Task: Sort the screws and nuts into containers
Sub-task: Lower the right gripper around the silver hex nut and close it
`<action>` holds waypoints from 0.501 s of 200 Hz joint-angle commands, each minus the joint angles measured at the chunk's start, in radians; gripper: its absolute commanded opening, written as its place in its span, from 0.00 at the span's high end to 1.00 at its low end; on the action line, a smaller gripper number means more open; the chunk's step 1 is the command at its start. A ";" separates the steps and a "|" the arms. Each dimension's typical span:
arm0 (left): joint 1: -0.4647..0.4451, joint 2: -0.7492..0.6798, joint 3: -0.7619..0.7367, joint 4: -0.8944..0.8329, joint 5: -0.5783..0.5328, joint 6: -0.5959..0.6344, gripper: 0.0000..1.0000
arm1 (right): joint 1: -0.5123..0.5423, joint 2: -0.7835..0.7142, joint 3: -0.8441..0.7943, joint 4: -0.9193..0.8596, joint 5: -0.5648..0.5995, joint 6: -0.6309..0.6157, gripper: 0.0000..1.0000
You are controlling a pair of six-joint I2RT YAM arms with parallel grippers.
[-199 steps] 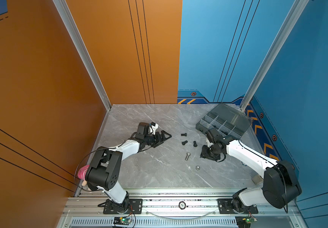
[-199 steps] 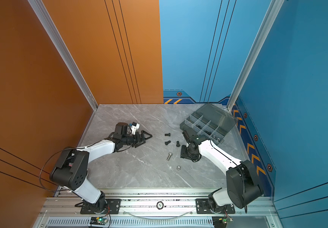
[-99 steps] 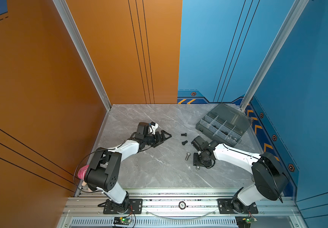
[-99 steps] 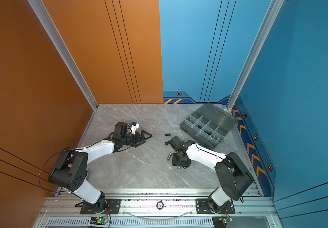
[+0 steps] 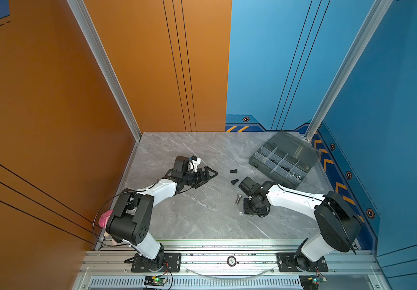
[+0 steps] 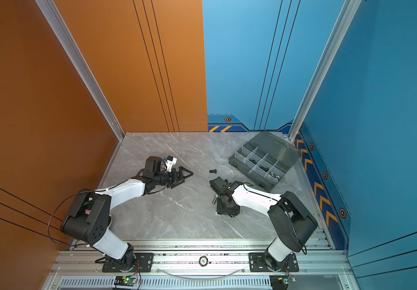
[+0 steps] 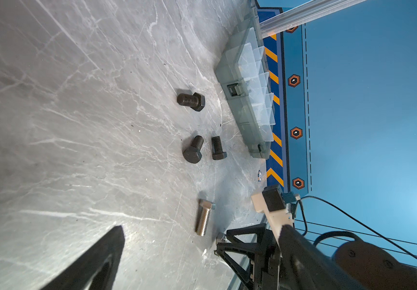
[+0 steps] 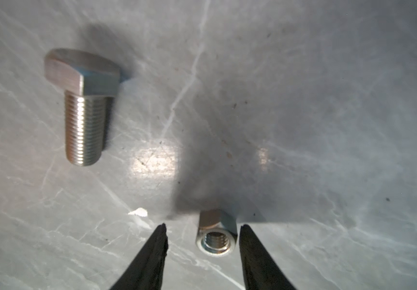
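A small silver hex nut (image 8: 214,237) lies on the marble table between the fingertips of my right gripper (image 8: 203,227). That gripper is open and its fingers do not touch the nut. In both top views the wrist hides the nut. The long silver screw (image 5: 238,199) (image 8: 84,108) lies just beside it. Black screws (image 7: 191,101) (image 7: 193,150) (image 7: 218,148) lie between the grippers and the grey organiser box (image 5: 270,174), whose compartments are the containers. My left gripper (image 5: 210,173) is held above the table, open and empty.
The box's tinted lid (image 5: 295,145) stands open against the back right corner. Its compartments hold several small dark and silver pieces (image 5: 295,174). Orange and blue walls close in the table on the left, back and right. An aluminium rail (image 5: 227,259) runs along the front.
My right gripper swung from beside the box toward the front left and came down around the silver nut. The left arm has not moved.
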 commanded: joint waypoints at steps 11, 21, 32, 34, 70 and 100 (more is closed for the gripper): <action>0.004 -0.025 -0.013 -0.001 0.005 0.018 0.02 | 0.011 0.021 -0.015 0.005 0.024 0.021 0.52; 0.003 -0.024 -0.013 -0.001 0.004 0.017 0.02 | 0.012 0.023 -0.017 0.005 0.025 0.021 0.52; 0.003 -0.025 -0.013 0.000 0.005 0.017 0.02 | 0.012 0.026 -0.020 0.005 0.025 0.022 0.53; 0.003 -0.025 -0.013 0.000 0.005 0.017 0.02 | 0.012 0.027 -0.019 0.006 0.024 0.021 0.53; 0.003 -0.026 -0.014 -0.001 0.004 0.016 0.02 | 0.012 0.039 -0.025 0.011 0.028 0.021 0.60; 0.003 -0.026 -0.014 -0.001 0.001 0.016 0.02 | 0.012 0.042 -0.032 0.013 0.033 0.023 0.67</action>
